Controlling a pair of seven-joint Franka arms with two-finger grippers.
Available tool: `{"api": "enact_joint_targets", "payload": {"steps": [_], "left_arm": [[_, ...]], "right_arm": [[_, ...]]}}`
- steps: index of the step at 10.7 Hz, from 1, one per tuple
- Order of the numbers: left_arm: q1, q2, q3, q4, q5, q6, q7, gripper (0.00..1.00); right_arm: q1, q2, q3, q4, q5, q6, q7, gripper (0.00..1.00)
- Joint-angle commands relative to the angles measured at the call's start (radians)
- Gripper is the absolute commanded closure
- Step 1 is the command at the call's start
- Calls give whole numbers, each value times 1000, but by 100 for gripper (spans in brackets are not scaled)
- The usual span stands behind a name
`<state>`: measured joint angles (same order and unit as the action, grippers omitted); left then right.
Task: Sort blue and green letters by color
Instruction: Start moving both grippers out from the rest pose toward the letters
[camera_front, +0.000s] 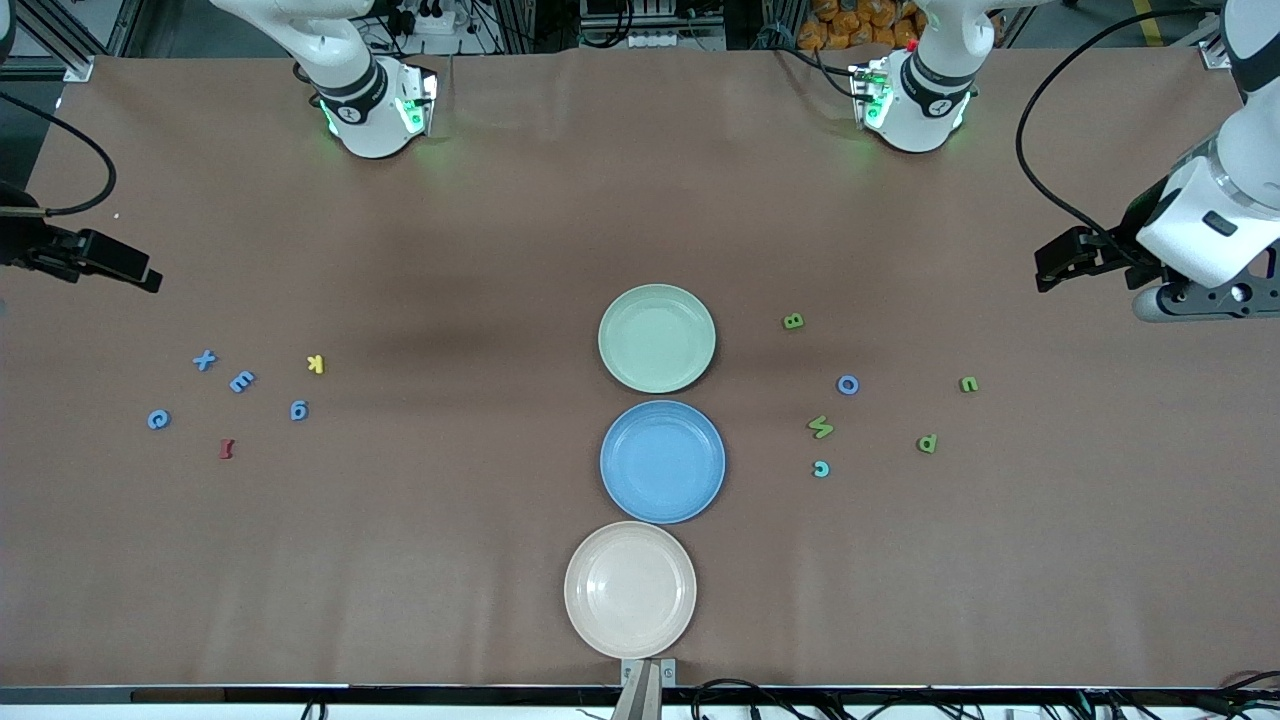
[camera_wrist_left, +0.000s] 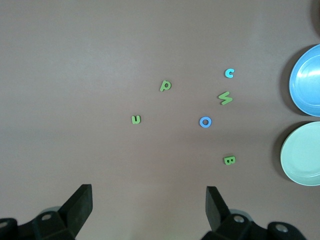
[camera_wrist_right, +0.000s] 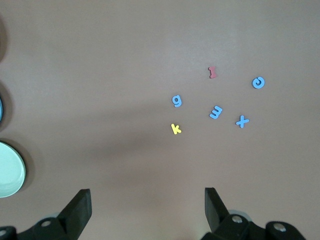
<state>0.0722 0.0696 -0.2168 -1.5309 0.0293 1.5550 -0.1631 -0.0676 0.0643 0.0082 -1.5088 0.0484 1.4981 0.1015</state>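
Observation:
Blue letters X (camera_front: 204, 360), m (camera_front: 241, 381), e (camera_front: 158, 419) and g (camera_front: 298, 409) lie toward the right arm's end of the table. Green letters B (camera_front: 792, 321), M (camera_front: 820, 427), P (camera_front: 927, 443) and u (or n (camera_front: 968, 384)) lie with a blue O (camera_front: 848, 384) toward the left arm's end. My right gripper (camera_front: 135, 272) (camera_wrist_right: 147, 196) is open and empty, over bare table beside the blue group. My left gripper (camera_front: 1060, 265) (camera_wrist_left: 148, 195) is open and empty, over bare table beside the green group.
A green plate (camera_front: 657, 338), a blue plate (camera_front: 662, 461) and a beige plate (camera_front: 630, 589) stand in a row mid-table, all empty. A yellow K (camera_front: 315, 364) and dark red I (camera_front: 227, 449) lie among the blue letters. A light cyan c (camera_front: 820, 468) lies near the M.

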Motion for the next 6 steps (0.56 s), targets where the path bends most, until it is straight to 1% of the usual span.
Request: {"api": "enact_joint_targets", "payload": {"steps": [1, 6], "left_arm": [[8, -8, -1, 14, 23, -9, 14, 0], [8, -2, 4, 12, 17, -9, 13, 0]], "right_arm": [[-8, -6, 12, -7, 13, 25, -8, 0], [-6, -6, 10, -7, 7, 41, -8, 0]]}}
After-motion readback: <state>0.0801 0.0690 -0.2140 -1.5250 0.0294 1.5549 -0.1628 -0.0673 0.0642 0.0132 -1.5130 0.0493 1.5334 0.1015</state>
